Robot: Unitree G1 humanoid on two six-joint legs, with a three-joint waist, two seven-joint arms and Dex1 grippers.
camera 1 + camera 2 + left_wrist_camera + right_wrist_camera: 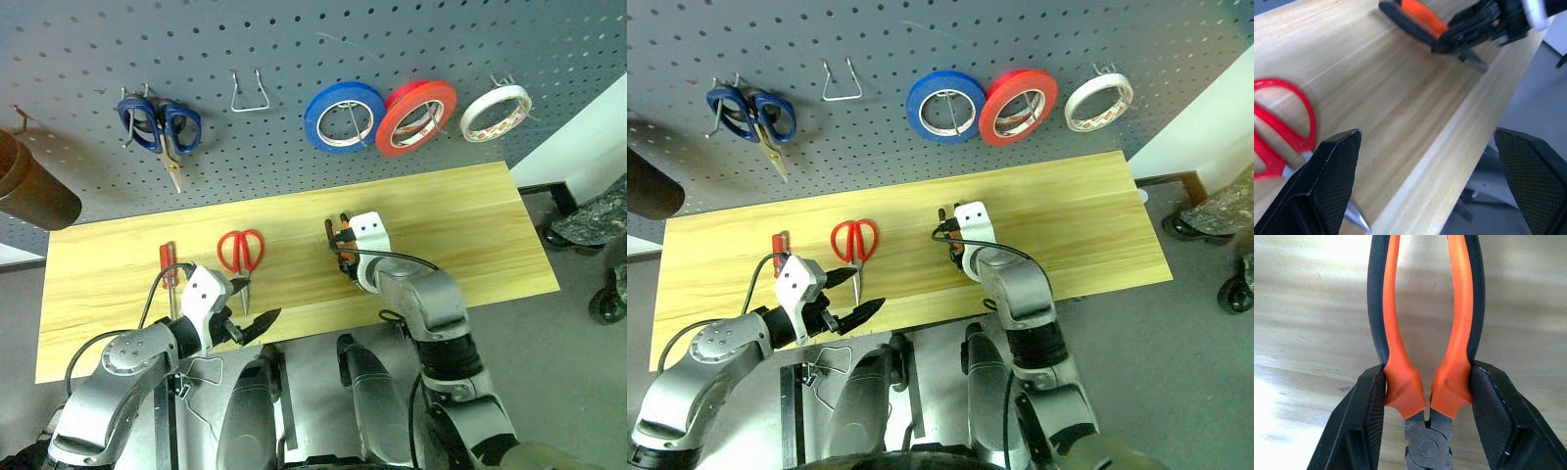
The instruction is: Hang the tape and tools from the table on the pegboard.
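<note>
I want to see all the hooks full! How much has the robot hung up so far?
Done: the white tape hangs on the pegboard. In hand: the right pincer grips the pliers over the table. Left: the red scissors and screwdriver lie there; the left pincer is open.

The right half of the table (490,225) lies bare, open passage up to the pegboard (78,59). One wire hook (250,93) hangs free between the blue-handled scissors (160,127) and the blue tape roll (343,116). Red tape roll (415,116) and whitish tape roll (496,112) crowd the pegs further right (touching or nearly so). Red-handled scissors (240,253) and screwdriver (168,266) occupy the table's left.
</note>
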